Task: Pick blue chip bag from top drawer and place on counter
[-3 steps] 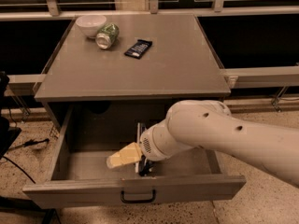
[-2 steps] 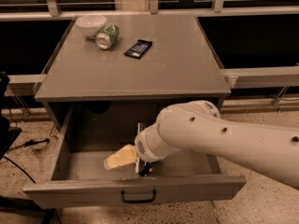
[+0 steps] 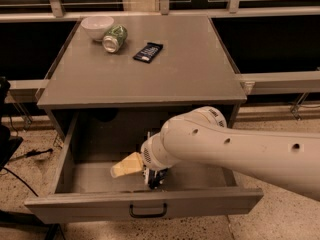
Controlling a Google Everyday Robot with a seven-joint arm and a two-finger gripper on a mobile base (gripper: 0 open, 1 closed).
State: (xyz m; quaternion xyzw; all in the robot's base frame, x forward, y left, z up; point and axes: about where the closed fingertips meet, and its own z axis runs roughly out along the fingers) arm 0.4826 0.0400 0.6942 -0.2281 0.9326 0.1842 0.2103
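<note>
Reaching low into the drawer [image 3: 90,209], end effector [image 3: 125,166] pointing toward 9 o'clock, grip state impossible to tell; chip bag unseen, maybe hidden under wrist at 3 o'clock.

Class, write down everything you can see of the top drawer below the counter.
The top drawer is a wide, shallow grey box with smooth, flat walls, standing open below the counter. Its flat front panel carries a small black handle at the middle. Inside, a pale yellow wedge-shaped finger shows, part of the claw that reaches down into the drawer.
</note>
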